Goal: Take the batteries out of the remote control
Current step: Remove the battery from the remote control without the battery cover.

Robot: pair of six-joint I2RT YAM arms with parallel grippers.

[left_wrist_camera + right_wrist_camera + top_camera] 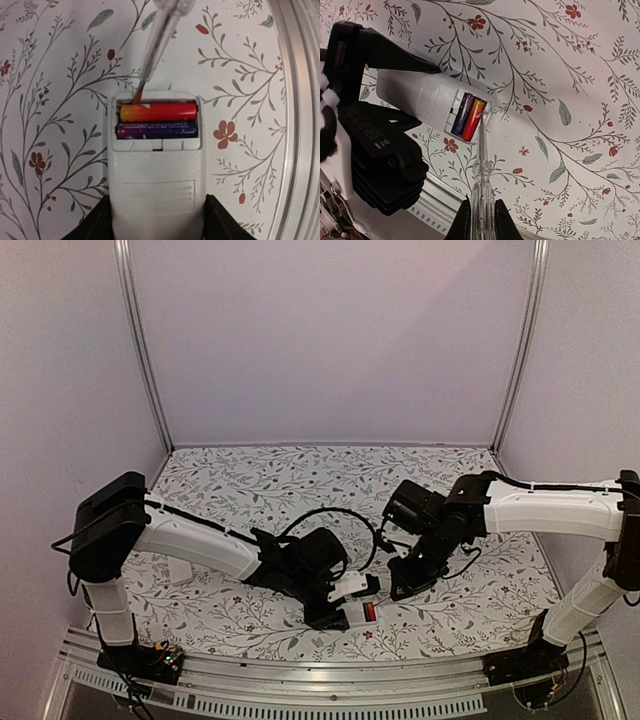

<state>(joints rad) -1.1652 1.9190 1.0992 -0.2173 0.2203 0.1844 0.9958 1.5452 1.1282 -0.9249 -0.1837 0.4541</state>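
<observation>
Now: tool [481, 170] tip at red battery [160, 111] end, prying.
Left gripper [157, 227]: clamps remote [157, 190].
Right gripper [481, 222]: pinches tool.
Next: lever gently upward.

I'm working in a robotics lab test cell, not a home. Plain pale panels [330, 340] close off the far side and both flanks, framed by bare aluminium posts [140, 340]. The floral-print table [250, 475] ends at a slotted aluminium rail [330, 678] on the near edge. The arm bases [122, 635] are bolted there, with exposed wiring [160, 655].
</observation>
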